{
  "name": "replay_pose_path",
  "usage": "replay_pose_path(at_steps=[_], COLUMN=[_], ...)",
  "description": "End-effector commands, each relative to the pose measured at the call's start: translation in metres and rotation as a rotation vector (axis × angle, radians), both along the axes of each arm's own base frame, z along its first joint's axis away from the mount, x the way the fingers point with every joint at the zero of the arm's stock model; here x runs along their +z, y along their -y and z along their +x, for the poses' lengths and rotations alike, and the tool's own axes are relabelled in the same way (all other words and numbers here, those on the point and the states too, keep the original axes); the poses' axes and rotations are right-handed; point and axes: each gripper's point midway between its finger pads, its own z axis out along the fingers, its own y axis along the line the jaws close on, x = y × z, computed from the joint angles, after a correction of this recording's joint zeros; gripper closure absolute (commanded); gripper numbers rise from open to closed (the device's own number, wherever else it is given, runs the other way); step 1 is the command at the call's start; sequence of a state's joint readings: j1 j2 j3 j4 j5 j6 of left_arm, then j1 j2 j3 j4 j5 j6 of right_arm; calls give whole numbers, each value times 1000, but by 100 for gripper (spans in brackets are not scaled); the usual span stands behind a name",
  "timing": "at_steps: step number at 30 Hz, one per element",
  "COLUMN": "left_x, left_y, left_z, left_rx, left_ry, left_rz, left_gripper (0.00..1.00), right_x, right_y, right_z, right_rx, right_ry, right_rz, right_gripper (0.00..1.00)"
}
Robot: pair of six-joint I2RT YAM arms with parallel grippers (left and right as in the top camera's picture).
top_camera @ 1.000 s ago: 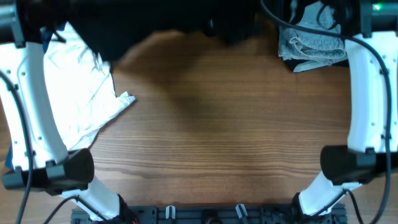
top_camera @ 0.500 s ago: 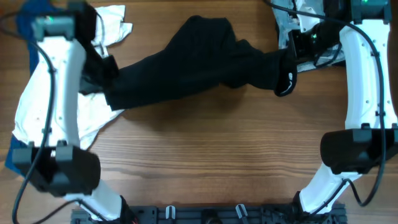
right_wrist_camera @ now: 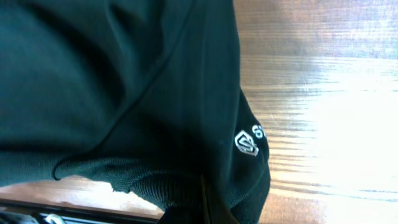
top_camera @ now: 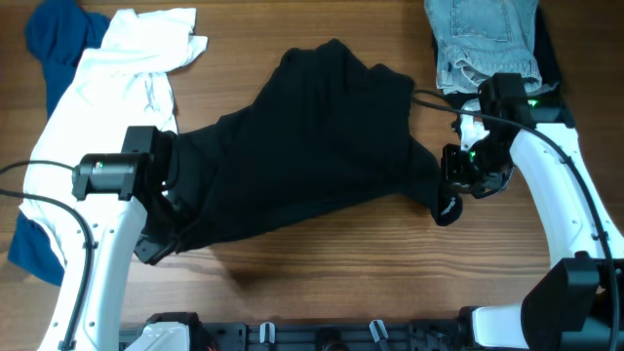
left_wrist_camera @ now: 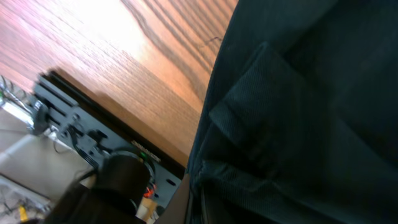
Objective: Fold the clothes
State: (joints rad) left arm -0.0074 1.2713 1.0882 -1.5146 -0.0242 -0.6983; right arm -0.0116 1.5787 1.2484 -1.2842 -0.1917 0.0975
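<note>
2 claws, both pinched shut on 1 black shirt [top_camera: 312, 146]. Left claw [top_camera: 154, 246] clamped on the shirt's lower-left corner, near the front edge of the worktop [top_camera: 322, 283]. From the left wrist, dark cloth bunched into folds right at the grip, the pinch itself buried in fabric and hard to make out. Right claw [top_camera: 454, 185] gripping the shirt's right end, just below the right arm's wrist. From the right wrist, hem gathered into a crease at the bottom of view, with a small white logo [right_wrist_camera: 247, 142] on the fabric just above and to the right of the pinch.

Between the 2 grips, shirt spread in a broad slanted band across the middle of the worktop, rumpled and peaked toward the far edge. Lifted off the wood at both grips.

Left of it, a white T-shirt [top_camera: 107, 88] lying crumpled along the left side, partly under the left arm and meeting the black cloth near the left wrist. Beyond that, a dark blue garment [top_camera: 54, 34] at the far left corner, tucked partly beneath the white one, with another patch of blue showing lower down at the left edge.

At the far right corner, a faded denim piece [top_camera: 485, 39], folded, apart from the black shirt, just beyond the right arm. Along the near edge, a black rail [top_camera: 322, 336] with clips.
</note>
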Motion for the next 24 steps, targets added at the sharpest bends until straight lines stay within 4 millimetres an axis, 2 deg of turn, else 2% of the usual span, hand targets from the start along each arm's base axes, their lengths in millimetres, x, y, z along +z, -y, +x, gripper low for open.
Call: replay_pose_path(at_steps=[1,3,6,7,9,11,13,16,18,20,22,24], left_x=[-11,-29,-53,-63,-78,-84,-89,-99,-100,-100,-100,-99], left_y=[8,9,16,17,17,17,17,16,7,-3,-12,-22], left_z=[-10,-16,-22,-23,-24,-23,-19,-4,8,9,11,21], left_rx=[88,153,189,199,220,220,222,220,218,272,288,301], left_ry=[-26,-47,-65,-64,-56,-44,-21,48,103,113,128,171], left_rz=[-35,-32,-66,-73,-70,-71,-73,-76,-29,16,52,87], left_gripper=[96,96,96,96,96,96,96,96,96,96,96,96], right_x=[0,6,18,20,26,26,24,11,5,2,-6,-24], right_y=[10,0,-11,-20,-54,-66,-71,-66,-70,-73,-76,-77], right_z=[19,48,80,86,102,117,130,156,183,200,210,217], right_rx=[-25,51,120,142,222,258,268,255,273,271,272,272], right_ry=[94,229,375,409,491,550,590,638,719,770,791,780], right_rz=[-49,8,25,35,90,56,36,-18,-24,-22,-15,-16], right_gripper=[96,96,95,91,78,72,72,73,79,82,82,83])
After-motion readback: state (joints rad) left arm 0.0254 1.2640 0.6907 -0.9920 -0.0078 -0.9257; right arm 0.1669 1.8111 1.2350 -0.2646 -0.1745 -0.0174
